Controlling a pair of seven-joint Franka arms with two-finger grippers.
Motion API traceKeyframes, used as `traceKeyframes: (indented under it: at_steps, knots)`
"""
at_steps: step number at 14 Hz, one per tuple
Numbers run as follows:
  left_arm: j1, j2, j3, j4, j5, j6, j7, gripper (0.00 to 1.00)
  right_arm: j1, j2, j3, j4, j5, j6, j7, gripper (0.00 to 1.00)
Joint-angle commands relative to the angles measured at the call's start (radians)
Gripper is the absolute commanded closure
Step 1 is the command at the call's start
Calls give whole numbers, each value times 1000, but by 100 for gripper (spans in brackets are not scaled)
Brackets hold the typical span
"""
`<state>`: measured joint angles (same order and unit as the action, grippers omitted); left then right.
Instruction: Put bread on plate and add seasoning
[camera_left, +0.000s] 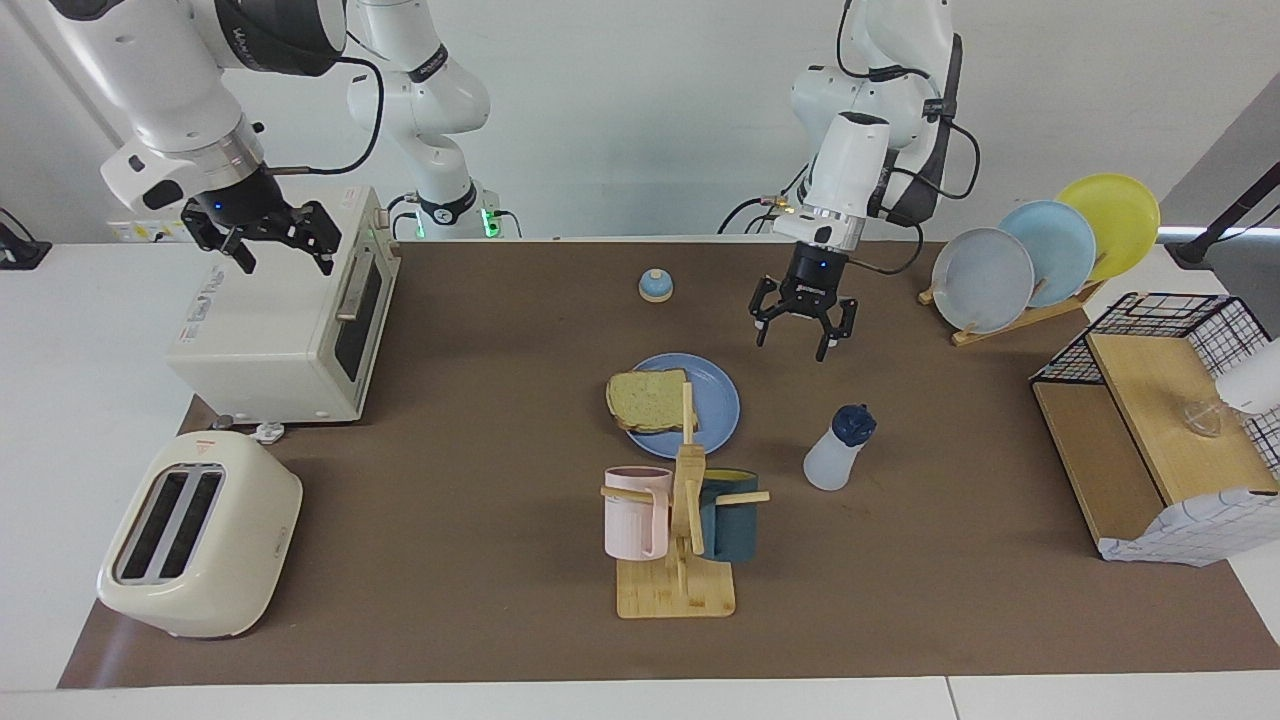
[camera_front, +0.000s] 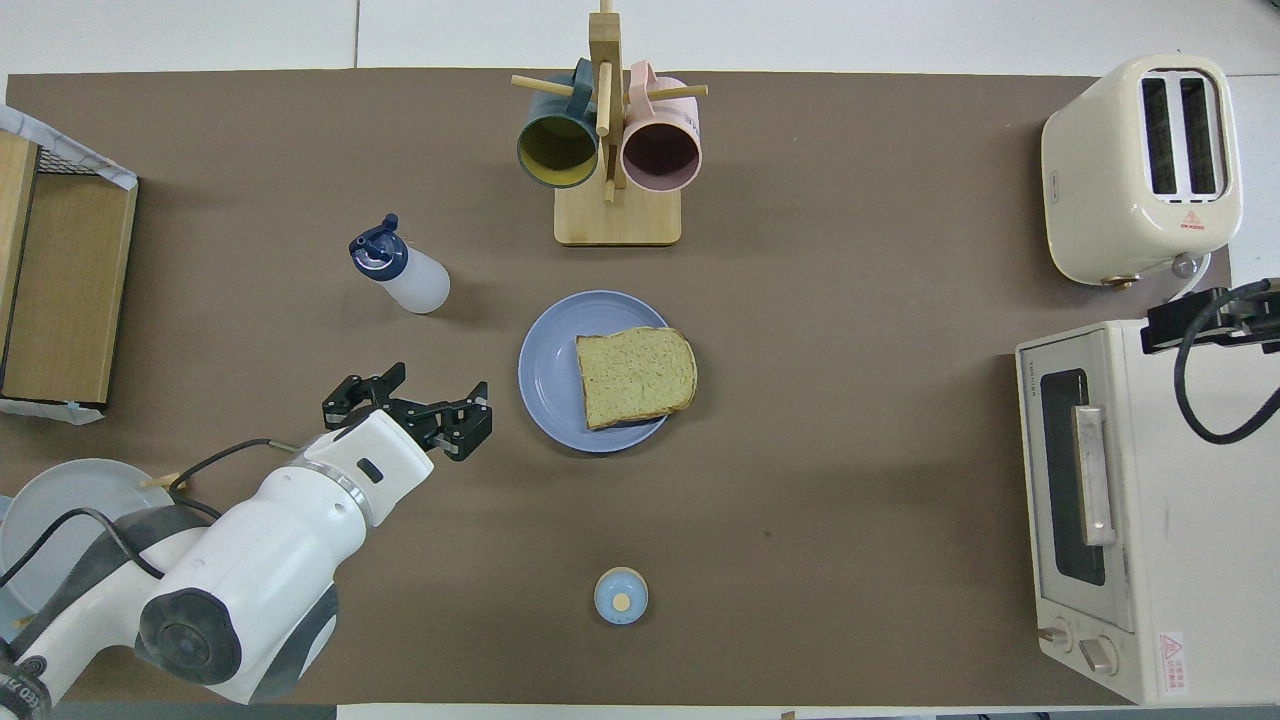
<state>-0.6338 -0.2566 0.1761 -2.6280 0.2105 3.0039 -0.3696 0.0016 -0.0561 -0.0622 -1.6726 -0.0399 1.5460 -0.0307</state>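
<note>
The bread (camera_left: 648, 400) lies on the plate (camera_left: 718, 400), the seasoning (camera_left: 838, 448) standing apparently upright beside it toward the left arm's end, while the left gripper (camera_left: 795, 337) hangs empty with fingers apart over bare table and the right gripper (camera_left: 283, 256), also spread, waits over the oven (camera_left: 280, 330).

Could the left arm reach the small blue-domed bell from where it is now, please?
Probably yes. The left gripper hangs open above bare mat, and nothing stands between it and the small blue-domed bell, which sits alone nearer the robots than the round blue plate.
</note>
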Motion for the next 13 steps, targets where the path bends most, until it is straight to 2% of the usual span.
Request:
traceKeyframes:
  at_steps: [1, 7, 13]
  knots:
    - [-6, -26, -64, 103, 4, -190, -89, 0, -15, 1, 10, 7, -3, -12, -12, 0]
    - [-4, -23, -93, 365, -5, -650, -89, 0, -15, 2, 10, 7, -3, -12, -12, 0]
    - [40, 14, -72, 558, -46, -911, -78, 0, -15, 2, 10, 7, -3, -10, -12, 0]
